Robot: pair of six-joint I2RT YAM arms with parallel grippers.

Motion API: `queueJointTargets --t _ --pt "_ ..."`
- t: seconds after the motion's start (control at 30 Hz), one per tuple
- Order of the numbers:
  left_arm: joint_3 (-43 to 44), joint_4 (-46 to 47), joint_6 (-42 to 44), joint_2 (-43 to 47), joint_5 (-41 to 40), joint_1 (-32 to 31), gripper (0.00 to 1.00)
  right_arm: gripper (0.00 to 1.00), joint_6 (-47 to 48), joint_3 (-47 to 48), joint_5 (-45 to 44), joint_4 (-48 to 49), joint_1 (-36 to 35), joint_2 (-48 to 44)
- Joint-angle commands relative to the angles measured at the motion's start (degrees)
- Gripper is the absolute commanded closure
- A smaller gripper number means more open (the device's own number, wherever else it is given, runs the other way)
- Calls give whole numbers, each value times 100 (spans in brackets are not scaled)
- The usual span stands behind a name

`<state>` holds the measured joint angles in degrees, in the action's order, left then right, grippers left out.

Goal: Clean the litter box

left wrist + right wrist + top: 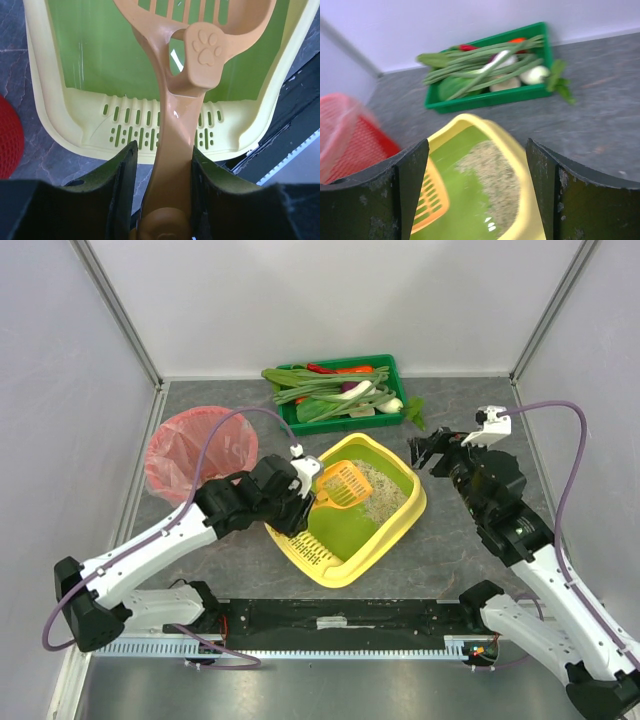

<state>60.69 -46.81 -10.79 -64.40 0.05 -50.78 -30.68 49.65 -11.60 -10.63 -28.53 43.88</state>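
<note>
While the left pincer gripped the handle of the orange scoop between its two fingers, we saw the scoop's slotted blade reach into the litter box, over the green floor and just beside the litter. The litter box sat askew in the middle of the bench, between the two arms, with its slotted ledge toward the arm bases and the litter gathered at its far end. We found the right pincer open, its fingers wide apart with nothing between them, hovering just beyond the box's far right rim. Behind the litter box stood a green crate of vegetables, and to its left a red bin lined with a pink bag.
</note>
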Motion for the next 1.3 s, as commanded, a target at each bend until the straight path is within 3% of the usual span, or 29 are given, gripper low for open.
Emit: queueJointTargets --t 0.0,0.2,0.37,0.77,0.97,1.13,1.27 --pt "558 -434 -494 -422 222 209 98 13 554 -43 -1783 131 15 260" --pt "848 -637 -793 -1074 599 297 98 13 397 263 -2891 106 15 867" --pt "1041 -733 -1163 -1364 645 420 98 12 325 405 -3567 -52 6 825" --pt "3018 -2262 -477 -3050 785 508 98 11 36 722 -3314 -1169 15 684" --pt "3555 -2639 -398 -3622 1146 508 98 11 333 783 -3340 -1178 15 640" --pt "3819 -2922 -310 -3887 445 552 98 10 229 608 -3665 -1169 23 403" --pt "3872 -2931 -266 -4001 416 614 98 10 185 537 -3587 -1160 23 428"
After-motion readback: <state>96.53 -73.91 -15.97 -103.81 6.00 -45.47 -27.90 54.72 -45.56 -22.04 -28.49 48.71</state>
